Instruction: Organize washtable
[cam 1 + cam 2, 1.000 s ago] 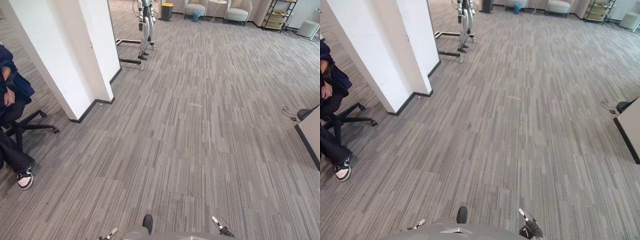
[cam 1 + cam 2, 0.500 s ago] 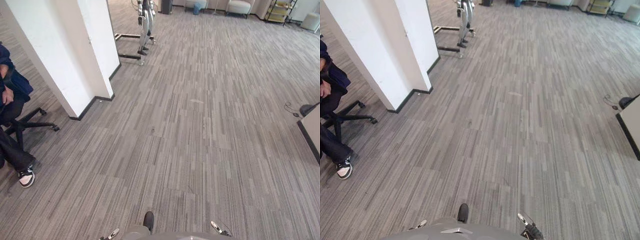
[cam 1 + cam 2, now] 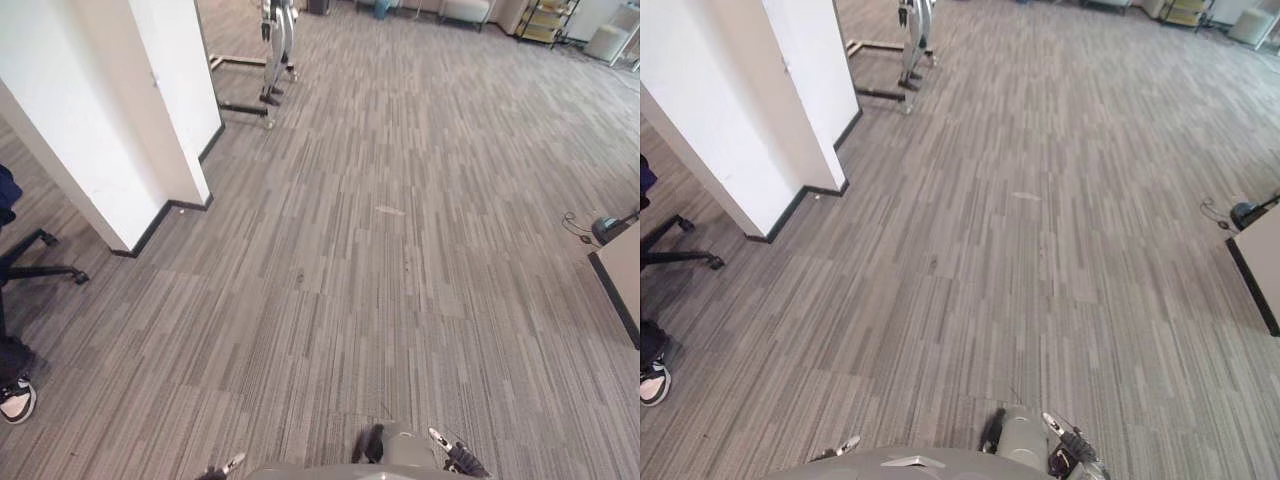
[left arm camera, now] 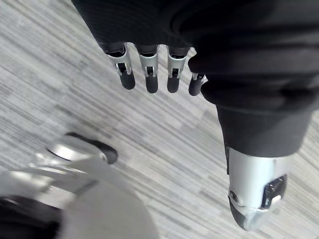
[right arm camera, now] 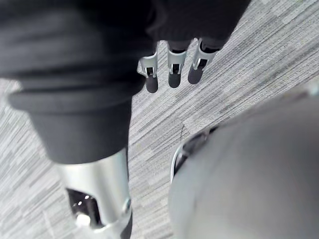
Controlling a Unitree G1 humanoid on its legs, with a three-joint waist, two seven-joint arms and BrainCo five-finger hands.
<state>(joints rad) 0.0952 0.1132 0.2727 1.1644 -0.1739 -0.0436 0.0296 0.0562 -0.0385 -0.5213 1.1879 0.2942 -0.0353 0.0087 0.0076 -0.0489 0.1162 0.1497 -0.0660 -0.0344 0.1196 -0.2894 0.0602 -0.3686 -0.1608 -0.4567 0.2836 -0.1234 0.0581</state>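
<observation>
Left hand (image 4: 148,67) relaxed, holding nothing, above striped grey floor (image 3: 400,250); right hand (image 5: 172,62) likewise loose and empty. White pillar (image 3: 120,120) ahead left; pale furniture corner (image 3: 622,275) far right, well apart.

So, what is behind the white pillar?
Past its far side stands a silver machine on a black floor frame. The pillar hides the floor directly behind it, so anything there cannot be seen.
</observation>
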